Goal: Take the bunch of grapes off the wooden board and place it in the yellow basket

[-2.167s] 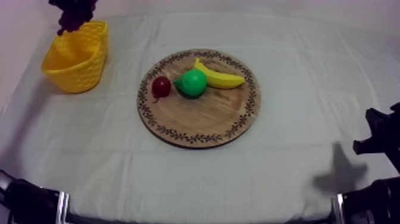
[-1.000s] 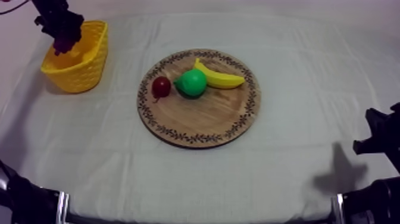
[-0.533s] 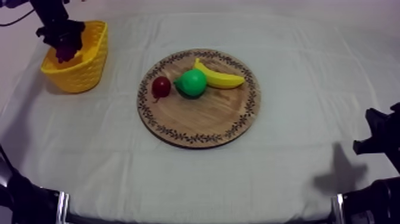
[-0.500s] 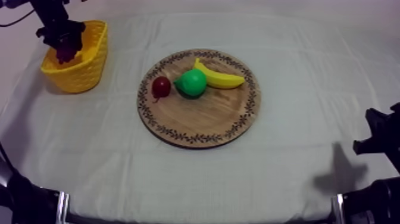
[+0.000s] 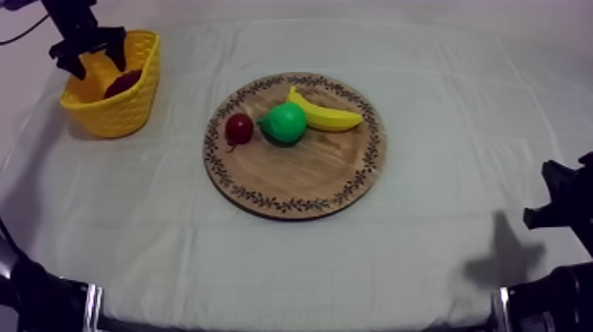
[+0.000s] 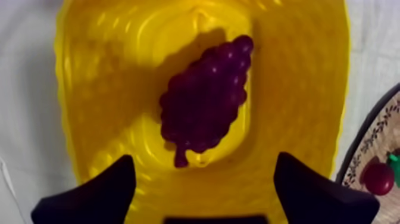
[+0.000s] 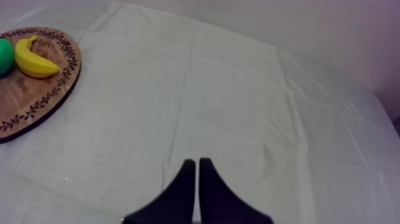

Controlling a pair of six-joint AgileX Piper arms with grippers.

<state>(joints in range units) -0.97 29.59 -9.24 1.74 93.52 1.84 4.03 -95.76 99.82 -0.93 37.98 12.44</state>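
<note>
Two black fingers of our left pincer stand wide apart with nothing gripped between them, poised over the yellow basket. Below the gap, the bunch of grapes lies on the basket's floor and touches neither finger. Its stem end points toward the pincer and its tapered tip away, so the bunch lies slanted across the bottom.

From above, we see the same left pincer over the basket at the far left corner of the desk. The dark grapes sit inside the rim, close under one of its fingers. The basket stands well apart from the round wooden board, which sits near the middle of the desk.

On the board, from the left, are a small red fruit, a green pear just beside it, and a banana lying against the pear's right side. Our left wrist view also catches the board's patterned rim and the red fruit beside the basket.

At the right, our right arm sits low at the desk's edge. Our right pincer is clenched on nothing, its fingers pressed together as a narrow wedge over bare cloth. It is well apart from the board, where the banana and pear lie.
</note>
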